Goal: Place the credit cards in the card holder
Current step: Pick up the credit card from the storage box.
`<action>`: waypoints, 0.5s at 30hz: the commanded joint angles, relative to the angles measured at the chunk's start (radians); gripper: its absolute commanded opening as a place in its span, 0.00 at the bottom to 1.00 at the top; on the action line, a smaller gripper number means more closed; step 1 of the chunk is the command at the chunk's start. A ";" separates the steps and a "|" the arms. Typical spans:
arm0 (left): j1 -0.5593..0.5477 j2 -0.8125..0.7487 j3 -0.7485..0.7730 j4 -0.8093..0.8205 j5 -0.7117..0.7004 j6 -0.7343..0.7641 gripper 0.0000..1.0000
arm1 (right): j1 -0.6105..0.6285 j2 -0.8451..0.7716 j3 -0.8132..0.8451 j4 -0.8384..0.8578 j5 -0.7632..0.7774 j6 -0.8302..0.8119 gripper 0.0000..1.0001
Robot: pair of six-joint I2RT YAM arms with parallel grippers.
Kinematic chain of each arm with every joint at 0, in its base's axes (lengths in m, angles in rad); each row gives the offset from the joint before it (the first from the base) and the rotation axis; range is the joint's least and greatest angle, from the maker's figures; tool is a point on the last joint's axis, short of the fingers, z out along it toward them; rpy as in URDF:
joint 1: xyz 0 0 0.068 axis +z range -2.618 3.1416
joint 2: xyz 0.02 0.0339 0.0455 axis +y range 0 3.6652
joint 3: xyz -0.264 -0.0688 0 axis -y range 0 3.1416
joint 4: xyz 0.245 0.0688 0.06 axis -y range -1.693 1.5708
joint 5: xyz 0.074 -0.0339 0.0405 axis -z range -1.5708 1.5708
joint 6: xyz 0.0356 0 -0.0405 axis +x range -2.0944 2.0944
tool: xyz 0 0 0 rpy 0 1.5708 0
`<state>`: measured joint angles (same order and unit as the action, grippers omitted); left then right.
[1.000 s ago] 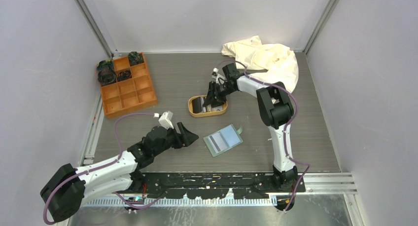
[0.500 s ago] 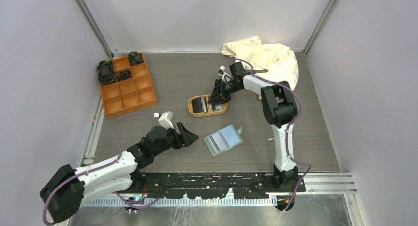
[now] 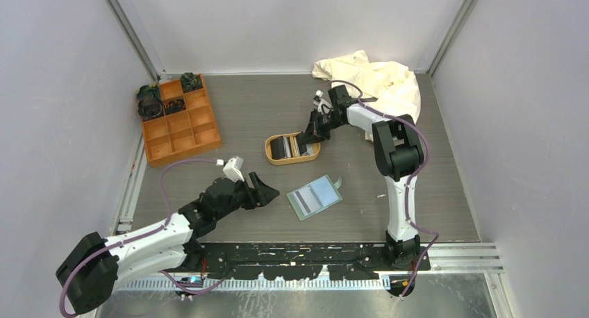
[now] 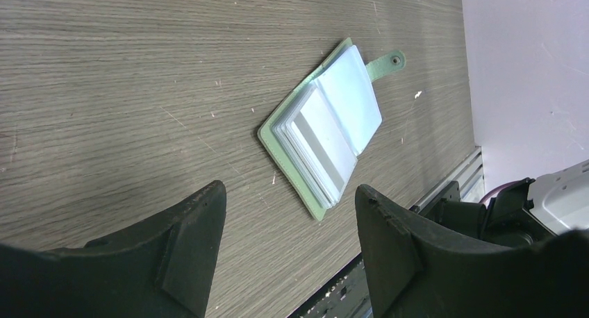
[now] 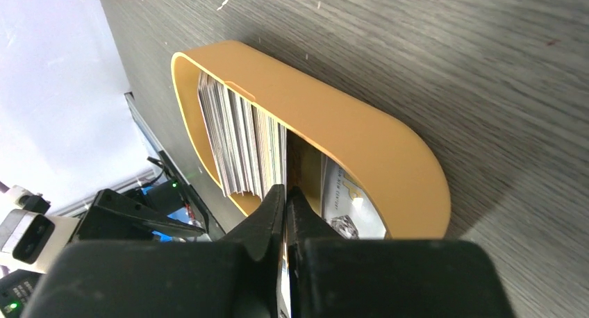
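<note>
The sage-green card holder (image 3: 314, 197) (image 4: 323, 134) lies open on the table, its clear sleeves up and its snap tab pointing away. My left gripper (image 3: 267, 188) (image 4: 289, 189) hovers open just left of it, holding nothing. The credit cards (image 5: 239, 137) stand on edge as a stack in the oval tan tray (image 3: 274, 158) (image 5: 347, 116), and one more card (image 5: 347, 207) lies flat at the tray's other end. My right gripper (image 3: 310, 135) (image 5: 286, 188) reaches into the tray beside the stack. Its jaws are pressed together on the thin edge of one card.
An orange compartment box (image 3: 179, 118) with dark items in its far cells stands at the back left. A crumpled cream cloth (image 3: 375, 82) lies at the back right, behind the right arm. A black rail (image 3: 312, 252) runs along the near edge.
The right gripper's jaws have closed on a card at the stack's end, and the wrist has shifted slightly right and back. The left arm and the card holder have not moved.
</note>
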<state>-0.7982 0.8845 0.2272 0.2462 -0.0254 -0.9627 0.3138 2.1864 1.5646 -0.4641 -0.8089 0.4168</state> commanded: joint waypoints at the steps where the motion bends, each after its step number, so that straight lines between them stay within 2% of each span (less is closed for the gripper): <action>1: 0.003 -0.022 0.006 0.010 -0.001 -0.004 0.68 | -0.014 -0.095 -0.004 -0.005 0.035 -0.024 0.04; 3: 0.004 -0.028 0.005 0.009 -0.001 -0.005 0.68 | -0.018 -0.105 -0.007 -0.012 0.046 -0.033 0.01; 9: 0.003 -0.035 0.004 0.007 0.001 -0.008 0.68 | -0.034 -0.133 -0.015 -0.023 0.053 -0.044 0.01; 15: 0.004 -0.037 0.000 0.027 0.008 -0.018 0.68 | -0.052 -0.161 -0.030 -0.024 -0.003 -0.060 0.01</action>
<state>-0.7982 0.8650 0.2272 0.2333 -0.0250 -0.9668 0.2771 2.1094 1.5402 -0.5037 -0.7639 0.3824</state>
